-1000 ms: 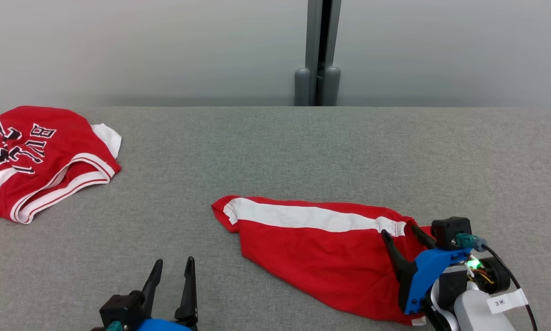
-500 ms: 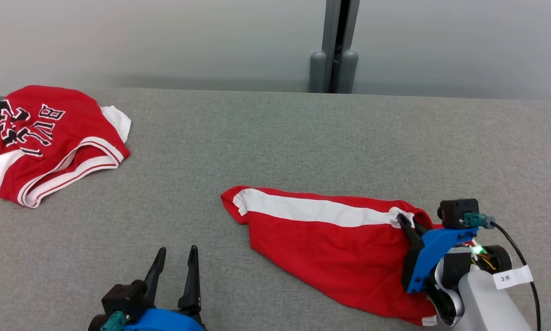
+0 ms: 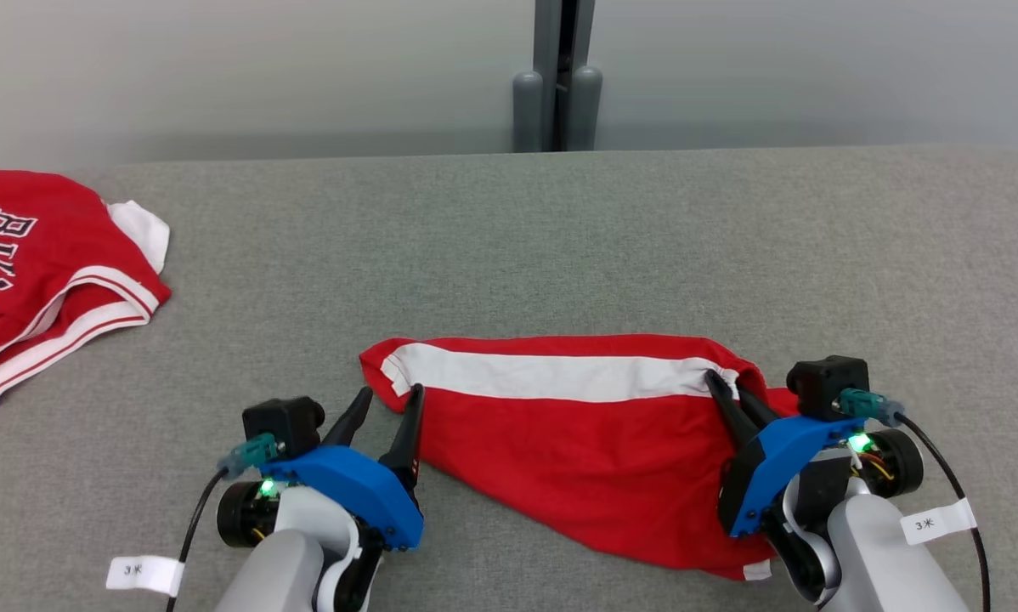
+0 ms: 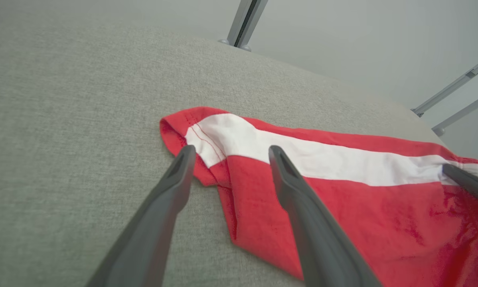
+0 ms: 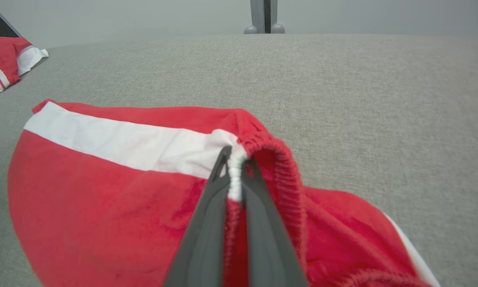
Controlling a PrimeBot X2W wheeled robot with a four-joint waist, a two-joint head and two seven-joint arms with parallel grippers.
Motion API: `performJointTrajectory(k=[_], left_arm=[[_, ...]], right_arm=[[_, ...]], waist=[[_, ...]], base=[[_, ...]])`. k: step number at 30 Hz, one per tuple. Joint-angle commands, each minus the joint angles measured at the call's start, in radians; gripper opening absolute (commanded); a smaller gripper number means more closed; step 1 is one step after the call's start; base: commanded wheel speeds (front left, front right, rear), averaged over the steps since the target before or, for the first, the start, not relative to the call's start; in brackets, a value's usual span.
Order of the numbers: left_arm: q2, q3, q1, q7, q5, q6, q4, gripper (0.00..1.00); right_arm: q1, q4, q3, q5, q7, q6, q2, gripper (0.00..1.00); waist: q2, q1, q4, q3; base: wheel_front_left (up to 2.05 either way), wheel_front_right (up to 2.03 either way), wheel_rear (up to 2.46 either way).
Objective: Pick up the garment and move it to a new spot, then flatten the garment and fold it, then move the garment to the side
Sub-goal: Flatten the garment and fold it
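The garment is a pair of red shorts with a white side stripe, lying crumpled on the grey table. My right gripper is shut on its elastic waistband at the right end; the right wrist view shows the fingers pinching the gathered white and red band of the garment. My left gripper stands open at the garment's left end. In the left wrist view one of its fingers is over bare table and the other over the red cloth of the garment, straddling the leg hem without closing.
A second red garment with white trim and black lettering lies at the table's far left, seen too as the red garment in the right wrist view. A grey post stands behind the table's far edge.
My right gripper has closed on the waistband. My left gripper has come forward to the garment's left end, still open. The camera has shifted, so the whole scene sits differently.
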Motion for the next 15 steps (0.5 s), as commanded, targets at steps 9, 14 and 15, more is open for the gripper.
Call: performJointTrajectory(k=[9, 14, 15], left_arm=[[-0.008, 0.050, -0.168, 0.089, -0.093, 0.005, 0.193, 1.00], [-0.009, 0.059, -0.214, 0.091, -0.124, -0.003, 0.258, 1.00], [-0.009, 0.061, -0.220, 0.096, -0.130, -0.004, 0.270, 1.00]], right_arm=[[-0.011, -0.021, 0.062, 0.028, -0.010, 0.000, -0.004, 0.00], [-0.018, -0.014, 0.068, 0.026, -0.020, 0.000, -0.004, 0.00], [-0.019, -0.013, 0.069, 0.025, -0.022, 0.000, -0.004, 0.00]], waist=[[0.0000, -0.0001, -0.049, 0.046], [0.0000, -0.0001, -0.060, 0.062], [0.0000, -0.0001, -0.061, 0.064]], base=[[0.00, 0.00, 0.00], [0.00, 0.00, 0.00], [0.00, 0.00, 0.00]])
